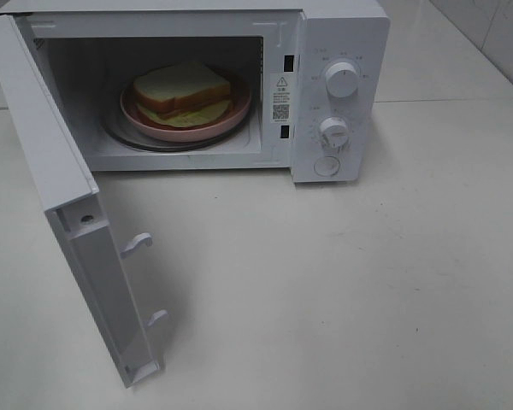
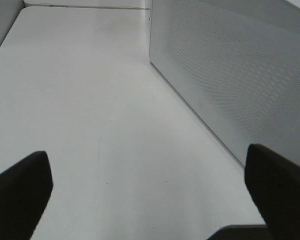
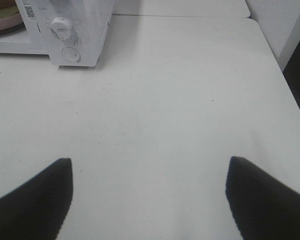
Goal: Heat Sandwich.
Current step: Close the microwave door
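Note:
The sandwich (image 1: 181, 89), white bread with a reddish filling and green lettuce, lies on a round pink plate (image 1: 188, 124) inside the white microwave (image 1: 338, 51). The microwave door (image 1: 64, 196) hangs wide open to the left. Neither arm appears in the high view. My left gripper (image 2: 147, 192) is open and empty over bare table, beside the door's perforated outer face (image 2: 230, 75). My right gripper (image 3: 147, 197) is open and empty too, high over the table, well back from the microwave's control panel (image 3: 65, 35).
Two white knobs (image 1: 342, 79) and a round button (image 1: 326, 166) sit on the microwave's right panel. The white table (image 1: 325, 299) stretches in front of it. The table's right edge (image 3: 280, 65) drops off by a dark gap in the right wrist view.

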Motion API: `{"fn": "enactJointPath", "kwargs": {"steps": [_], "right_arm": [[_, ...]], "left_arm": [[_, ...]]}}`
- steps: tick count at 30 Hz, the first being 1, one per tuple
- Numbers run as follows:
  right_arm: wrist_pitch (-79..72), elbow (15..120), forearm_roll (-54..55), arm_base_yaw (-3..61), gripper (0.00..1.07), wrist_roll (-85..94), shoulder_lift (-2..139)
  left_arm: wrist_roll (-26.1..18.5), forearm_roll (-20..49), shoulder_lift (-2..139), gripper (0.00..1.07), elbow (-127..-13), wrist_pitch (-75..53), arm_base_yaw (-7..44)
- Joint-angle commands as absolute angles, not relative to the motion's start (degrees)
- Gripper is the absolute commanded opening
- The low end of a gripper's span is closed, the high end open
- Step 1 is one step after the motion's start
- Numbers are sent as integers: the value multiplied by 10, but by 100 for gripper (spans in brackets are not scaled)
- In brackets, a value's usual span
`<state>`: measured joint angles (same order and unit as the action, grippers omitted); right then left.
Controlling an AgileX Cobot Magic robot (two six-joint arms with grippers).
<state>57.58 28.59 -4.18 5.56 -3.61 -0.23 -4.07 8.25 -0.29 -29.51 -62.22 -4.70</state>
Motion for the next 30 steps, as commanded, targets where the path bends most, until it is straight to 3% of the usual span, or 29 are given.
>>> {"fn": "enactJointPath", "kwargs": {"steps": [1,30], "right_arm": [[570,286,-43,53,76,-41,-18],[570,286,-43,54,76,-41,-18]], "left_arm": [[-37,81,-10,98,-295,-616,-45],[-37,81,-6,98,-295,-616,-45]]}}
